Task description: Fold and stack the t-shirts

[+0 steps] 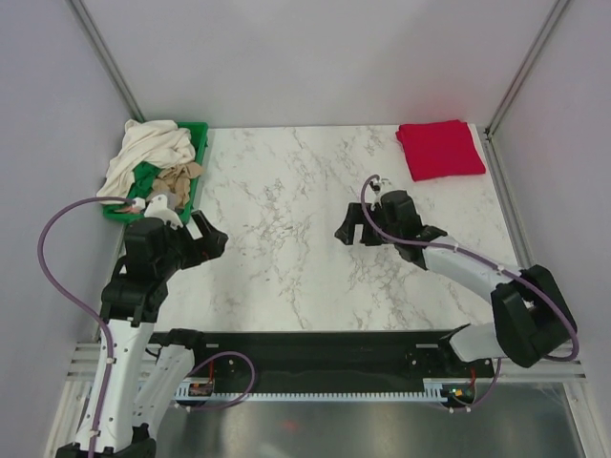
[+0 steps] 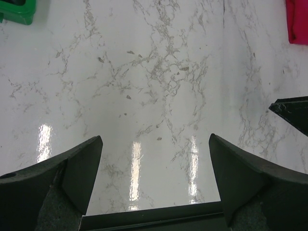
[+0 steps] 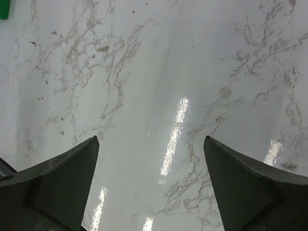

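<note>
Shirts: red t-shirt [image 1: 440,149] is lying folded at the far right corner of the marble table [image 1: 286,191]. Cream-white t-shirt [image 1: 148,151] is spilling over the far end of the green tray [image 1: 198,143] at the far left corner, and tan t-shirt [image 1: 179,178] is sitting bunched in the tray beside it.

Left arm is rising from its base along the left edge, elbow up. Left gripper [image 1: 208,237] is hovering just on the near side of the tray and pointing toward table centre. Its jaws are standing wide apart and gripping nothing, with only bare marble showing between them in the wrist view.

Right arm is folding in from the right edge. Right gripper [image 1: 351,227] is hovering right of centre, facing left, well apart from the red t-shirt. Its jaws are also spread fully and holding nothing.
</note>
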Controlling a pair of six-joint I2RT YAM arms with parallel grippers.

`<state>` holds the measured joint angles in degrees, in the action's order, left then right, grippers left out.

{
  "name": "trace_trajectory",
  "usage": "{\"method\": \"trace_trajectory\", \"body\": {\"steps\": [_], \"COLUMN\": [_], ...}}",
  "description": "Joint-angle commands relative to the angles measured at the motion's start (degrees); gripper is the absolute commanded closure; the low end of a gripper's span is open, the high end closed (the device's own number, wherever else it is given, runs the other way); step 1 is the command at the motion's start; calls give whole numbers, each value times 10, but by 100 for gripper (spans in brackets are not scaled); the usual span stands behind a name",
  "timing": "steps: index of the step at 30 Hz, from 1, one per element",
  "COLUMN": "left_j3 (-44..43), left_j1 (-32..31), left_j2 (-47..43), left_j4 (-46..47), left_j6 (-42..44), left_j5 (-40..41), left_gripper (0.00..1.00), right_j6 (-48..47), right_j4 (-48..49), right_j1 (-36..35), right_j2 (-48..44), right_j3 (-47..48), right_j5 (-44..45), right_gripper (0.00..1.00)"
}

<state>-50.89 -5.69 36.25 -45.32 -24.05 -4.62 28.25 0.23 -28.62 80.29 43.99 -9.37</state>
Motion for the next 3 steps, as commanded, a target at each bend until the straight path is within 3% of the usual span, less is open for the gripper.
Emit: {"method": "trace_trajectory", "body": {"steps": [1,3], "left_j3": [2,2], "left_j1": [3,3], "left_j2": [-7,-9], "left_j4": [15,16], "left_j6": [1,1], "left_j5": [-2,2], "left_gripper": [0,0], "right_j6": [-7,-23], "right_j4": [25,21], "right_j1": [-5,-10], "right_j2": [-46,-64], "right_j3": [-14,-21], "right_j5": [1,5], "right_gripper": [2,2]}}
